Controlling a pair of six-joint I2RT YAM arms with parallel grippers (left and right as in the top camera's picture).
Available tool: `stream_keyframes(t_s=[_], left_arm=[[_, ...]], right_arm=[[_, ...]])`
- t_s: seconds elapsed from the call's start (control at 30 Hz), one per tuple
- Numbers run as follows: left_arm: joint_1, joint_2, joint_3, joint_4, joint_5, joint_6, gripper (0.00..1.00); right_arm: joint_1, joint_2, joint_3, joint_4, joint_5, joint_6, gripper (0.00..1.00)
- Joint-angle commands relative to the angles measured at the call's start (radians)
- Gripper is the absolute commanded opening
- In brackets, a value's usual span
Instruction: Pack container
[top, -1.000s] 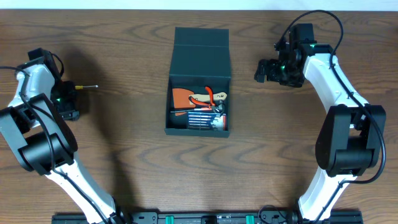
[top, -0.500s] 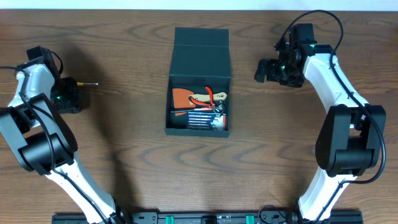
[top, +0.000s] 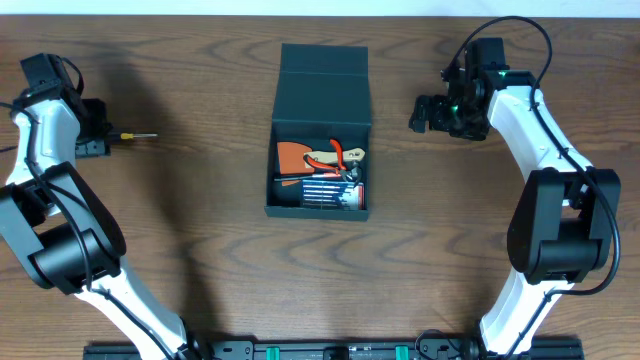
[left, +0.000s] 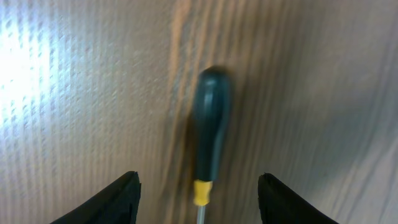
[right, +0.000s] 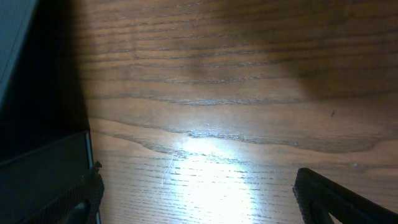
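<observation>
The container (top: 323, 90) is a dark teal box at the table's middle, its flap lid open toward the back. Inside lie red-handled pliers (top: 335, 155), an orange item (top: 291, 157) and a small blue case of drill bits (top: 325, 189). A screwdriver (top: 140, 135) with a dark handle (left: 210, 118) and a yellow collar lies on the table at the far left. My left gripper (top: 100, 135) is open, with its fingers (left: 199, 202) on either side of the screwdriver's collar. My right gripper (top: 425, 113) is open and empty (right: 199, 196) beside the container's right wall (right: 37, 93).
The table (top: 200, 230) is dark wood. The arm bases stand at the front left and front right. The table's back edge runs along the top of the overhead view.
My left gripper has swung toward the back and now lines up with the screwdriver. The screwdriver, the container and the right arm have not moved.
</observation>
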Motion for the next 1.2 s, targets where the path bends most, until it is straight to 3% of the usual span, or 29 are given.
stream_keyframes(t_s=[0.0, 0.13, 1.17], left_arm=[[0.003, -0.002, 0.017, 0.021, -0.044, 0.023, 0.6], [0.004, 0.021, 0.017, 0.056, -0.047, 0.018, 0.65], [0.005, 0.154, 0.017, 0.037, -0.051, 0.011, 0.65]], right_arm=[[-0.002, 0.0, -0.001, 0.002, -0.001, 0.014, 0.99], [-0.002, 0.0, -0.001, 0.002, -0.001, 0.014, 0.99], [-0.002, 0.0, -0.001, 0.002, -0.001, 0.014, 0.99]])
